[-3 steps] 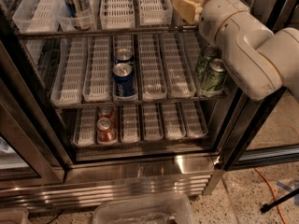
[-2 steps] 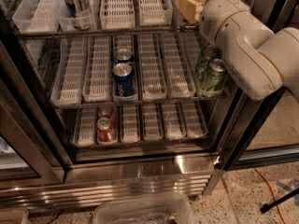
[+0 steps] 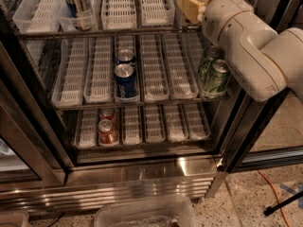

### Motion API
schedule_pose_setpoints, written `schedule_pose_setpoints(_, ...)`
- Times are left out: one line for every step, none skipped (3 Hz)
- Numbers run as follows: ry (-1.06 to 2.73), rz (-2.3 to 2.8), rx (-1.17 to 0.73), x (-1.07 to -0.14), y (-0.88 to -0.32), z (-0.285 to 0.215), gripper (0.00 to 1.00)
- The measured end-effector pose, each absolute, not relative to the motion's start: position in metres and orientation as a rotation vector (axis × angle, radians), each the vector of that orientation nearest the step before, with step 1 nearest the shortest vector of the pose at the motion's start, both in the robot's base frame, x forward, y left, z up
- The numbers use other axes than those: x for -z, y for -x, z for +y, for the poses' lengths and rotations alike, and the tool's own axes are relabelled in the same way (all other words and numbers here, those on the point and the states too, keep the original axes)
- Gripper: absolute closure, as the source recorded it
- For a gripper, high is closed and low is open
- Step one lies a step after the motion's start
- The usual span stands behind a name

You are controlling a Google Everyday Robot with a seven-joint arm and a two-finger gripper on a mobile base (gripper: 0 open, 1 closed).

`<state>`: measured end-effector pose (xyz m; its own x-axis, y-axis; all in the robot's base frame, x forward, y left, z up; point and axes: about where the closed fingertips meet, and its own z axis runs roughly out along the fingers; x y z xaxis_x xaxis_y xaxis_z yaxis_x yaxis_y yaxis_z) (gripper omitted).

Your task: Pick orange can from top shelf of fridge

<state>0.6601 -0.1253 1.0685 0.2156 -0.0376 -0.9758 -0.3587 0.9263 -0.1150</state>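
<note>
"Orange can (image 3: 79, 4) – where do we have it?"

"Upper left of frame, on the top shelf (image 3: 118, 32) of the fridge (image 3: 142, 171). We see it upright in the 2nd clear lane tray from the left, w/ its top cut off by the frame edge. The body reads dark w/ a coppery sheen. We can't make out the lettering."

"And the gripper (image 3: 195, 4)?"

"Upper right of frame, also at top-shelf level, over the right-hand lanes. It's pale and partly hidden behind the pale arm (image 3: 251, 51), which comes in from the right edge. Open or shut, we can't tell, and we can't tell whether it has hold of anything. It's well apart from the orange can, w/ lane trays (image 3: 118, 6) w/ white slotted bottoms lying between the two."

"What else do we have in view?"

"Mid shelf, approx. centre of frame: two blue cans (image 3: 125, 79) in one lane, one behind the other. At the right end of that shelf there are two green cans (image 3: 217, 77), partly covered by the arm. On the lower shelf, left of centre, we see two red cans (image 3: 107, 130), again front & back in one lane. At bottom centre, on the speckled floor in front of the fridge, we see a clear plastic bin (image 3: 147, 212)."
</note>
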Motion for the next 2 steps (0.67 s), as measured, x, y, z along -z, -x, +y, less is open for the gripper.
schedule_pose_setpoints(0.345,1.329,-0.227,-1.074,-0.659,-0.128,1.00)
schedule_pose_setpoints(0.340,1.299,-0.224,-1.084,-0.658,-0.132,1.00)
